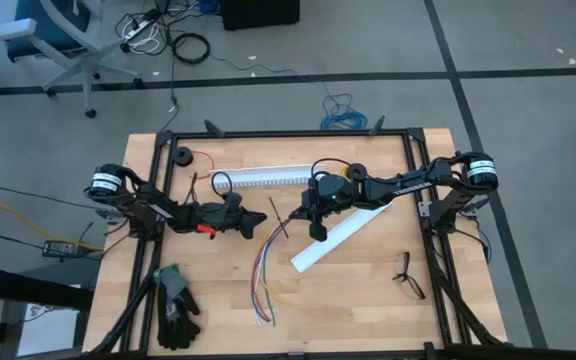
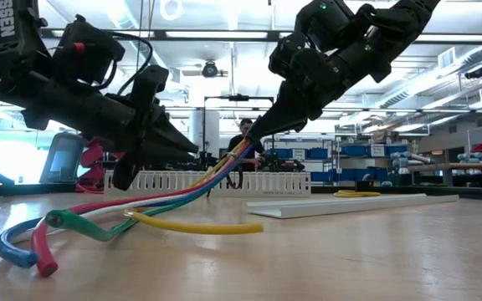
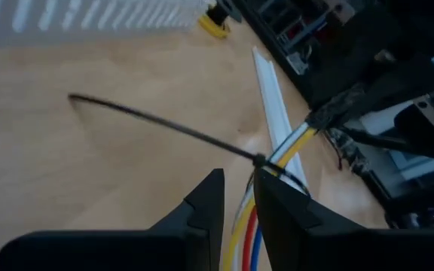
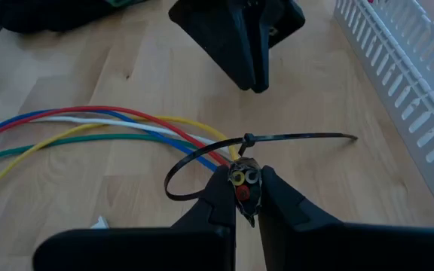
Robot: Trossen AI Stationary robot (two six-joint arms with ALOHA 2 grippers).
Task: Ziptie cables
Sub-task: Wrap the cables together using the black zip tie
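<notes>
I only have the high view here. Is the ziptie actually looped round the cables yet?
Observer: Yes. The right wrist view shows the ziptie as a loose closed loop round the cables, its tail passed through its head.
Operator: What holds the bundle?
Observer: The right claw is shut on the cables' ends, just behind the loop.
Operator: And the left claw?
Observer: The left claw hangs apart from the ziptie. The free tail points towards the white slotted channel.
</notes>
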